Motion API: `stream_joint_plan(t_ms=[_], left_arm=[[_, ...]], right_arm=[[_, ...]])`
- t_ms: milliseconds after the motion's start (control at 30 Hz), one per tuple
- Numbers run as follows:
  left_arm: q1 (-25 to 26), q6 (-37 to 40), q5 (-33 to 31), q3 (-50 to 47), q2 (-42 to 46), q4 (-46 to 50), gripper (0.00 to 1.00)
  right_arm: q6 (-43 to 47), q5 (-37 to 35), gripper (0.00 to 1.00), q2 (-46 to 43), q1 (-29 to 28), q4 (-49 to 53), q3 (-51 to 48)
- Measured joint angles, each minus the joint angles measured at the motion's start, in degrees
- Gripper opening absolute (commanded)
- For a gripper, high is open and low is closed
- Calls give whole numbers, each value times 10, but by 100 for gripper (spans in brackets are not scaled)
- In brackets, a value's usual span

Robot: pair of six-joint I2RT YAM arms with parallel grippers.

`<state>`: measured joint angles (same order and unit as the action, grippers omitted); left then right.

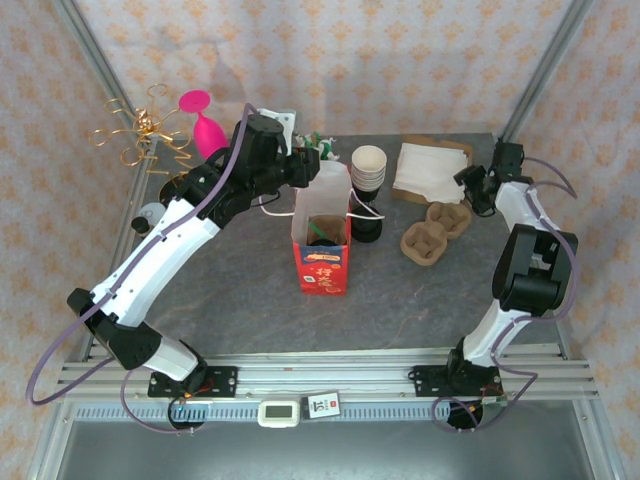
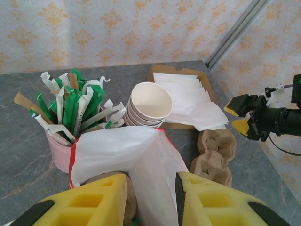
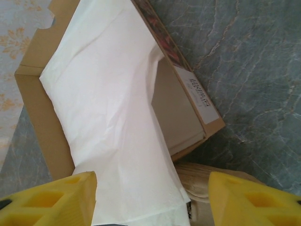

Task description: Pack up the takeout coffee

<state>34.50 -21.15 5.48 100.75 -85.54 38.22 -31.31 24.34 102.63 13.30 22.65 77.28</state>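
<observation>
Fingers [image 2: 89, 205] of the left pincer [image 2: 151, 188] are standing apart at the bottom of the left wrist view. They are open and gripping nothing, and the white wall of the paper bag [image 2: 136, 155] is rising between them.

Just below this pincer, in the mouth of the bag at the centre of the top view, a dark round shape is sitting on something brown. We are judging this to be the takeout coffee [image 1: 320, 230], standing inside the bag, but it is too small for us to be sure.

We are expecting the cup to be light, with a thin paper wall that is bending under a hard squeeze and a smooth lid that is coming off easily. A soft hold on the body just under the lid, keeping the cup upright, is looking safest to us.

At the upper right of the top view the right pincer [image 3: 153, 188] is also hanging open, over the napkin box [image 3: 37, 117].

Counting now, we are finding:
- one bag
- one stack of lidless cups [image 2: 149, 104]
- one pink cup [image 2: 59, 150] full of wrapped straws [image 2: 80, 108]
- one napkin box
- one black round piece [image 1: 366, 228] just beside the bag
- one pulp carrier with two joined cup holders, right of centre
</observation>
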Motion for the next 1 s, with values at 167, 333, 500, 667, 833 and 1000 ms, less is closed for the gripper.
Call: stream_joint_plan(t_ms=[167, 333, 500, 667, 833, 1000], left_arm=[[0, 0, 0, 0, 0, -2, 35], [0, 0, 0, 0, 0, -2, 35], [0, -2, 0, 0, 0, -2, 35], [0, -4, 0, 0, 0, -2, 35], [0, -4, -2, 0, 0, -2, 35], [0, -4, -2, 0, 0, -2, 35]], right_arm=[[0, 13, 60, 24, 0, -2, 9], [0, 19, 57, 30, 0, -1, 12], [0, 28, 55, 30, 0, -2, 21], [0, 33, 51, 30, 0, -2, 33], [4, 38, 49, 30, 0, 0, 34], [5, 51, 41, 30, 0, 0, 34]])
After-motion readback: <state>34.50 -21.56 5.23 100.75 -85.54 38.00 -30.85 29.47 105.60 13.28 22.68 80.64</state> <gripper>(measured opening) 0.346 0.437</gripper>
